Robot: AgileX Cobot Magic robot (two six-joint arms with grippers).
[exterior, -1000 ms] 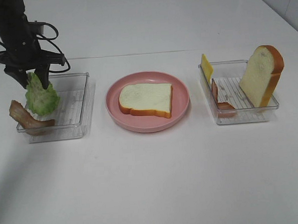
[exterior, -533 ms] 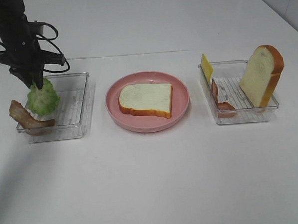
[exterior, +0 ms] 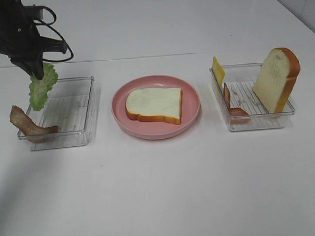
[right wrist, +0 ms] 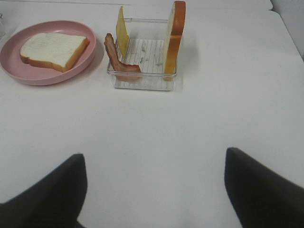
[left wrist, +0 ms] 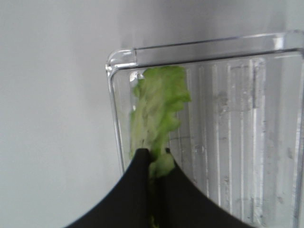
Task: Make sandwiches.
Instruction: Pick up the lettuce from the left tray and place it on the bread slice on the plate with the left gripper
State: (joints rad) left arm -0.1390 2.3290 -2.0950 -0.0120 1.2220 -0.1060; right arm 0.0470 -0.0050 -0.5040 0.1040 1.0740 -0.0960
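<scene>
- Up at the far left, the left gripper (exterior: 37, 75) is clenched on the lettuce leaf (exterior: 39, 88), which hangs over a corner of the left tray (exterior: 88, 103).
- One bread slice (exterior: 154, 105) lies flat on the pink plate (exterior: 158, 134).
- An upright bread slice (exterior: 277, 80), cheese slice (exterior: 218, 70) and bacon strip (exterior: 232, 107) stand in the right tray (exterior: 255, 125).
- A second bacon strip (exterior: 25, 124) drapes over the left tray's edge.
- The right gripper (right wrist: 154, 159) is spread wide over the bare table (right wrist: 156, 118).

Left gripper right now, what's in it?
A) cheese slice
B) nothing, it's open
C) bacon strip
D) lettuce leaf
D: the left gripper is pinched shut on the lettuce leaf, which hangs over a corner of the clear tray.
</scene>
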